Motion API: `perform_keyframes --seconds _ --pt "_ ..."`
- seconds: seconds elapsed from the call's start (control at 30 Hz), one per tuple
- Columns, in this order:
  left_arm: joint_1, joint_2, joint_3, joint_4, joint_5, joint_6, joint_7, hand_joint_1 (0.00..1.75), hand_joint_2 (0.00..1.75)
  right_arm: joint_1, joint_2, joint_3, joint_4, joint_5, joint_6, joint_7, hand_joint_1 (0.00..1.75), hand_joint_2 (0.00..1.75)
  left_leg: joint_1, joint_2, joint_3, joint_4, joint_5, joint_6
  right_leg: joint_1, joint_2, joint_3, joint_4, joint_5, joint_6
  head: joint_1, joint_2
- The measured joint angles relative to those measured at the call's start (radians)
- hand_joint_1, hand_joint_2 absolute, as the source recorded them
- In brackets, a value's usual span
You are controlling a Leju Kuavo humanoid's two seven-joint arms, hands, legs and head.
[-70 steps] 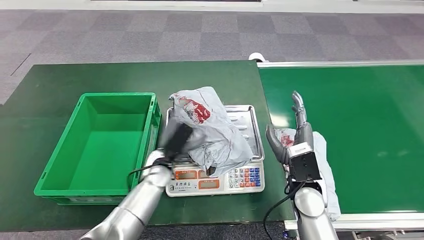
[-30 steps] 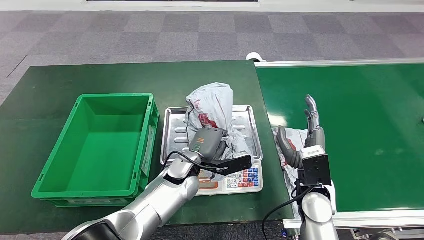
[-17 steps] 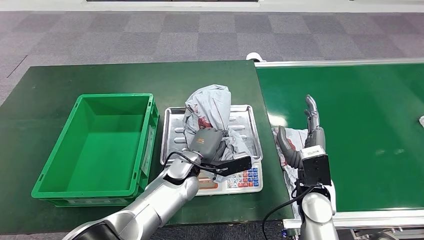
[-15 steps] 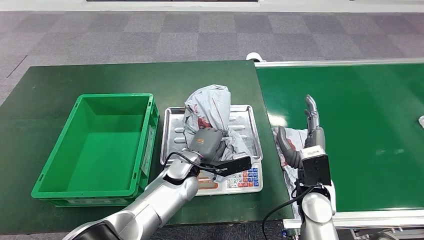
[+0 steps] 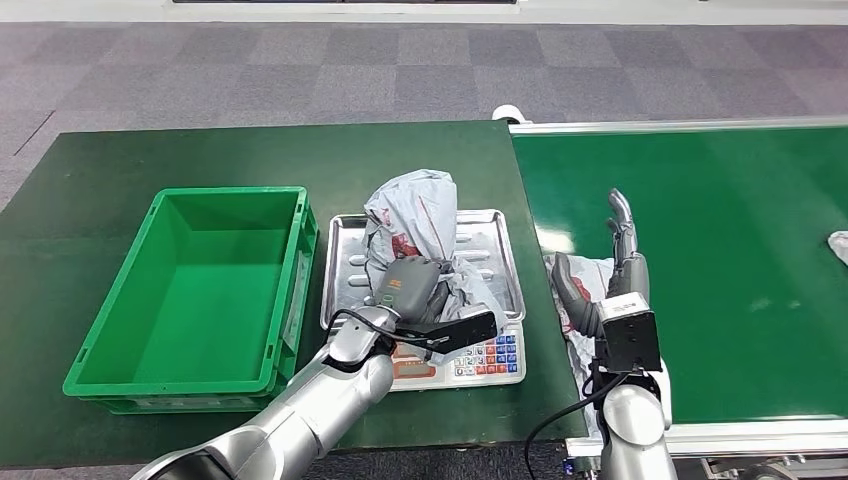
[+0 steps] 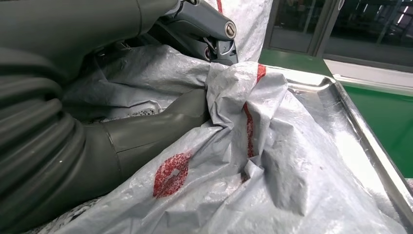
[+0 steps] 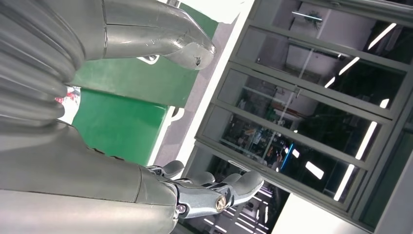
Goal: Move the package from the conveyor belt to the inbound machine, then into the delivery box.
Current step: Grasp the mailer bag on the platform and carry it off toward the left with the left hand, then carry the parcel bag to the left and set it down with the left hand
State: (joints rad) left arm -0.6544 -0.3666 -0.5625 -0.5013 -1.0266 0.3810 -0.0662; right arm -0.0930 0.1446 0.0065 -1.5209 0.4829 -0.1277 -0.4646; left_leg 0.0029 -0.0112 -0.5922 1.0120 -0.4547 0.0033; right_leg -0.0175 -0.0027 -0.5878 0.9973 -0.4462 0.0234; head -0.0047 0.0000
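Left hand (image 5: 408, 287) grips the package (image 5: 420, 215) on the scale (image 5: 495, 235), seemingly firmly; lift clear before swinging left to the box (image 5: 120, 345). Right hand (image 5: 600, 275) spread, empty.

My left hand (image 5: 408, 287) covers the lower part of the package (image 5: 415, 225), and its crumpled film buries my fingers (image 6: 195, 105). A second package (image 5: 588, 275) on the belt, perhaps similar, lies mostly behind my right hand (image 5: 610, 270). The scale's display is too small to read.
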Motion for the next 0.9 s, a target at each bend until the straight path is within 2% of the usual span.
perform_keyframes --seconds 0.27,0.33,0.37,0.43,0.47,0.5,0.53,0.7,0.8,0.9 --pt "0.004 0.000 0.002 -0.002 -0.004 0.008 -0.009 1.75 1.75 0.000 0.000 0.000 0.000 -0.001 0.000 -0.001 0.00 1.75 0.000 0.000 0.000 0.000 0.000 0.000 0.000 0.000 0.000 0.000 0.000 0.000 0.000 0.000" --pt "0.040 0.000 0.023 -0.054 -0.036 0.075 -0.087 1.75 1.75 -0.002 0.001 0.000 0.001 -0.006 -0.003 -0.008 0.00 1.75 0.000 0.000 0.000 0.000 0.000 0.000 0.000 0.001 0.000 0.000 0.000 0.000 0.000 0.000" --pt "0.077 0.002 0.050 -0.122 -0.054 0.139 -0.175 1.75 1.75 -0.003 0.001 0.000 0.004 -0.011 -0.007 -0.014 0.00 1.75 0.000 0.001 -0.001 0.000 0.000 0.000 0.000 0.001 -0.001 0.001 0.000 0.000 0.000 0.000" --pt "0.144 0.004 0.155 -0.307 -0.062 0.265 -0.415 1.75 1.75 -0.008 0.001 0.000 0.012 -0.021 -0.024 -0.023 0.00 1.75 0.000 0.002 -0.004 0.000 0.000 0.000 0.000 0.002 -0.005 0.001 0.000 0.000 0.000 0.000" --pt "0.159 0.003 0.219 -0.387 -0.047 0.298 -0.517 1.75 1.75 -0.010 0.001 0.000 0.017 -0.026 -0.032 -0.026 0.00 1.75 0.000 0.003 -0.005 0.000 0.000 -0.001 0.000 0.003 -0.006 0.001 0.000 0.000 0.000 0.000" --pt "0.165 0.002 0.286 -0.455 -0.030 0.314 -0.585 1.75 1.75 -0.012 0.001 0.000 0.021 -0.032 -0.040 -0.029 0.00 1.75 0.000 0.004 -0.004 0.000 0.000 -0.001 0.000 0.004 -0.006 0.001 0.000 0.000 0.000 0.000" --pt "0.171 0.002 0.349 -0.512 -0.013 0.319 -0.617 1.75 1.75 -0.011 0.000 0.000 0.024 -0.037 -0.047 -0.033 0.00 1.75 0.000 0.005 -0.003 -0.001 -0.001 -0.002 0.000 0.005 -0.005 0.001 0.000 -0.001 0.000 0.000" --pt "0.223 0.009 0.633 -0.728 0.061 0.322 -0.629 1.75 1.75 0.008 -0.008 0.000 0.026 -0.058 -0.067 -0.050 0.00 1.75 0.001 0.007 -0.002 -0.001 -0.001 -0.004 0.001 0.007 -0.006 0.003 -0.001 -0.002 -0.001 0.000" --pt "0.259 0.022 0.753 -0.862 0.169 0.322 -0.631 1.75 1.75 0.013 -0.015 0.000 0.028 -0.069 -0.070 -0.057 0.00 1.75 0.001 0.008 -0.003 -0.001 -0.001 -0.004 0.001 0.008 -0.007 0.005 -0.001 -0.003 -0.001 0.000" --pt "0.302 0.046 0.822 -1.015 0.283 0.322 -0.632 1.75 1.75 0.012 -0.026 0.000 0.038 -0.084 -0.067 -0.068 0.00 1.75 0.001 0.007 -0.003 -0.001 -0.001 -0.005 0.001 0.007 -0.008 0.004 -0.002 -0.004 -0.001 0.000"
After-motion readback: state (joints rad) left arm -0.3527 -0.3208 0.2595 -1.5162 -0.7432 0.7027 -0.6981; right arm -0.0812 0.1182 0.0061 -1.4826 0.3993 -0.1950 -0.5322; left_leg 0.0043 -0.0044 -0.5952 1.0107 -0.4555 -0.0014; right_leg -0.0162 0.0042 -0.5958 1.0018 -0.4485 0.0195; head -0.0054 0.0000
